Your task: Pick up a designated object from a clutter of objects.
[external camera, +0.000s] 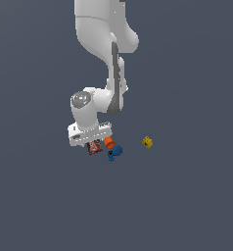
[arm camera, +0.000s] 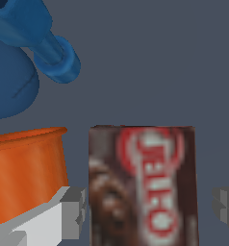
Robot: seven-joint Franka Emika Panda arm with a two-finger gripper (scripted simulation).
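My hand (arm camera: 147,209) is open, low over the clutter, with the box (arm camera: 143,185) sitting between my two fingers. One finger (arm camera: 73,211) is just beside one long edge of the box; the other finger (arm camera: 225,206) stands a bit off the opposite edge. Nothing gripped yet.

In the exterior view, the box (external camera: 94,146) lies flat on the desk (external camera: 187,206) right under my hand (external camera: 91,140), with the orange cup (external camera: 108,142) close on the exterior view's right of it, the blue piece (external camera: 114,152) just past that, and the yellow block (external camera: 147,142) well apart.

Handling guess: the box looks like a small carton, light, stiff enough but crushable if squeezed hard, with smooth printed faces that could slip. Best hold is across the narrow width, fingers on the two long side edges, near the middle.

Risk: in the wrist view the orange cup (arm camera: 27,168) is almost touching the near finger, so closing may nudge it. The blue piece (arm camera: 25,53) is farther off, no issue.
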